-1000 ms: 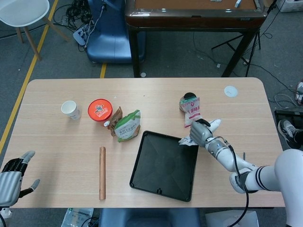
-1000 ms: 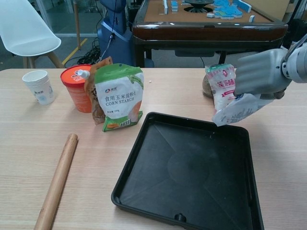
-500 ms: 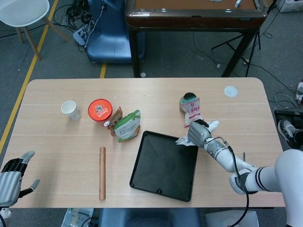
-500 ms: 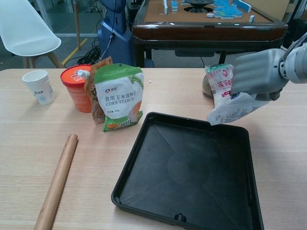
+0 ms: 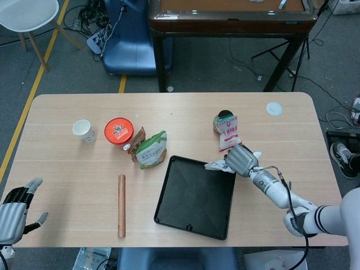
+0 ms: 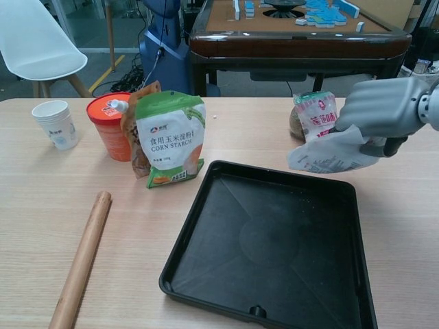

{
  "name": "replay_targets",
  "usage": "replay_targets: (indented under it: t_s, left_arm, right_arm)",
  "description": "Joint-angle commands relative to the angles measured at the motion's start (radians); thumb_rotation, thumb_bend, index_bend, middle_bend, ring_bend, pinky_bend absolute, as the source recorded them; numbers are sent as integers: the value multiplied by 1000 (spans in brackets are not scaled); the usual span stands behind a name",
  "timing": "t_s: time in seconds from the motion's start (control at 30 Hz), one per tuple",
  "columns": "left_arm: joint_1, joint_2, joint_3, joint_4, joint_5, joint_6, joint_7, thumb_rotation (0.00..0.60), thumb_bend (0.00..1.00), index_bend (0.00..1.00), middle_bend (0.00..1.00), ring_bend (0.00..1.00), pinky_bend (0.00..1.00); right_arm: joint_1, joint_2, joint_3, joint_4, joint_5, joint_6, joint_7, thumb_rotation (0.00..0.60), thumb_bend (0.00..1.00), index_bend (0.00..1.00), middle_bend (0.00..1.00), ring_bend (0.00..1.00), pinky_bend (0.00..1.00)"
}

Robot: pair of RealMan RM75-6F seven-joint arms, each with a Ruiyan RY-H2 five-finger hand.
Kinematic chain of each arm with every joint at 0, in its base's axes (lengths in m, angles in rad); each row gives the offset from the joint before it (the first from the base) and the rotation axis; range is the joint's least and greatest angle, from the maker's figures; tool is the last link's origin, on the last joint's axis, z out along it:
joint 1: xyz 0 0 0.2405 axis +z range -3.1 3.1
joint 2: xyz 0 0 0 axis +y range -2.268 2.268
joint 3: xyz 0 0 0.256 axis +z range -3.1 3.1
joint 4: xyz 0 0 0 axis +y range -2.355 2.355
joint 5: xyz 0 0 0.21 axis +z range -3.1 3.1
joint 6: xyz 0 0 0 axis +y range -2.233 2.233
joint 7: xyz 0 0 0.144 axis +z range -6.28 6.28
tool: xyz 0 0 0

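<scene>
A light wooden table (image 5: 67,163) fills the middle of the head view. Right of centre, the right hand (image 5: 241,159), grey and metallic, is closed around a small white pouch (image 5: 218,165). The pouch is soft and crumpled, pale plastic with faint grey print, and it sticks out leftward from the fingers, lying nearly flat in the air. In the chest view the same pouch (image 6: 328,152) hangs at the upper right, just above the far edge of a black tray (image 6: 206,226), with the right hand (image 6: 381,108) wrapped over its right end.

The tray is square, shallow and dark, lying at the centre bottom. Just behind the held pouch stands a pink-and-white packet (image 6: 317,116), leaning against a dark jar (image 5: 224,116).

At the lower left corner of the head view the left hand (image 5: 14,212) sits at the table's edge, fingers spread and holding nothing.

Left of the tray stand a green-and-white corn starch bag (image 6: 169,139), an orange tub (image 6: 106,125) and a white paper cup (image 6: 56,123). A wooden rolling pin (image 6: 82,260) lies at the lower left.
</scene>
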Motion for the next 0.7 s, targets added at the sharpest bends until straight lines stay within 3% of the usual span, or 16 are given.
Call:
replay_targets:
  t_s: [0.03,0.43,0.7]
  left_arm:
    - [-4,2,-2,-7,1,-3,6,600,203,122,153,188,148]
    - [-13,14,-4,-41,4,-11,39,600,204,122,154,188,148]
    - [-16,20,0,-62,4,-19,54,600,204,121,154,188,148]
  right_arm:
    - [-136,-38,67,130,-164,94,286,600,1000,959,894,799,803]
    - [-316,-134,216,352,-295,240,933,600,1000,959,883,797,803]
    - [-376,-223,277,477,-317,243,1210,600,1000,958,857,771,803]
